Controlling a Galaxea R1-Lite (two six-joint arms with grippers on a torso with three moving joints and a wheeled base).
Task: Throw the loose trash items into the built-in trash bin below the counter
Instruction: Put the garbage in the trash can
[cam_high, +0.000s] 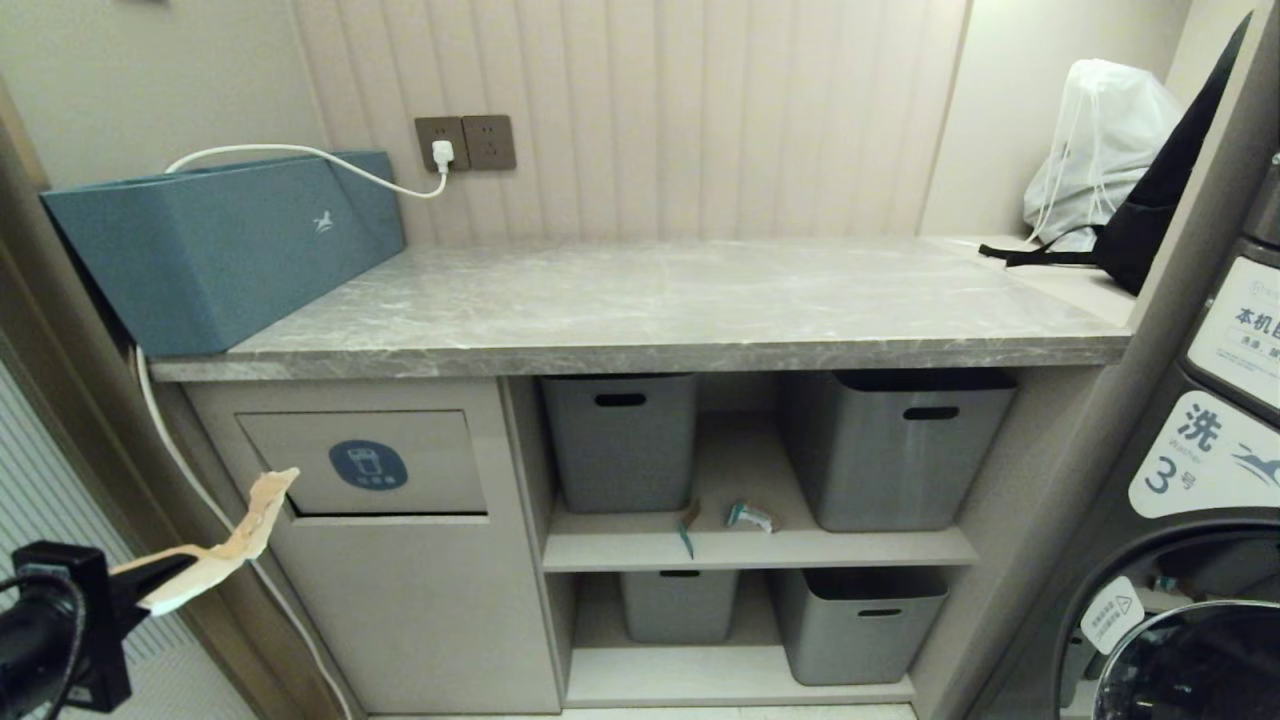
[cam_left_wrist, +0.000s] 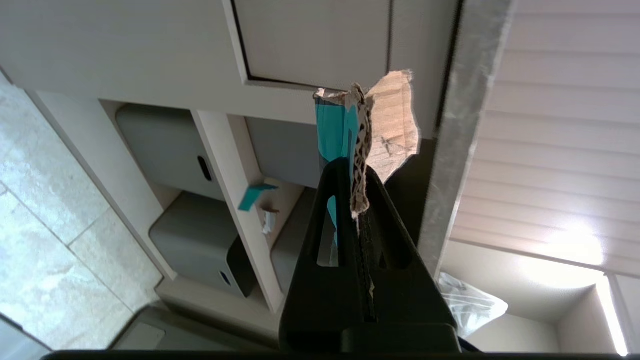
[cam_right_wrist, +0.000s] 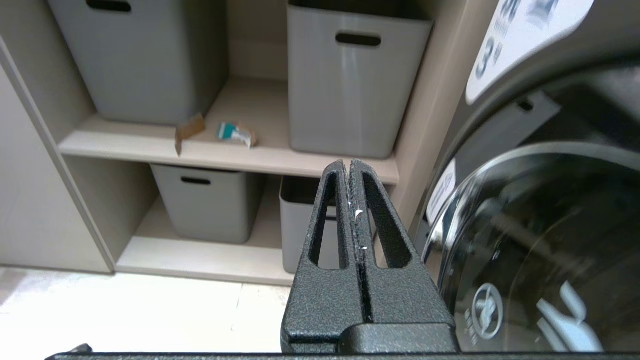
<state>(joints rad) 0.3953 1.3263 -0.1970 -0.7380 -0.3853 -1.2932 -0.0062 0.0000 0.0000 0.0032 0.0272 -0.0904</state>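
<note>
The left tool (cam_high: 135, 580) is clamped shut on a torn brown paper scrap (cam_high: 235, 540), holding it just in front of the bin flap (cam_high: 360, 465), at about eight o'clock from the blue sticker (cam_high: 368, 465) under the worktop (cam_high: 660, 300). This looks like the drop-off step; next the scrap must push the flap inward and be released. The right tool (cam_right_wrist: 350, 170) hangs closed and empty. More trash (cam_high: 750, 516) waits on the middle shelf (cam_high: 760, 548), at three o'clock from the flap.
</note>
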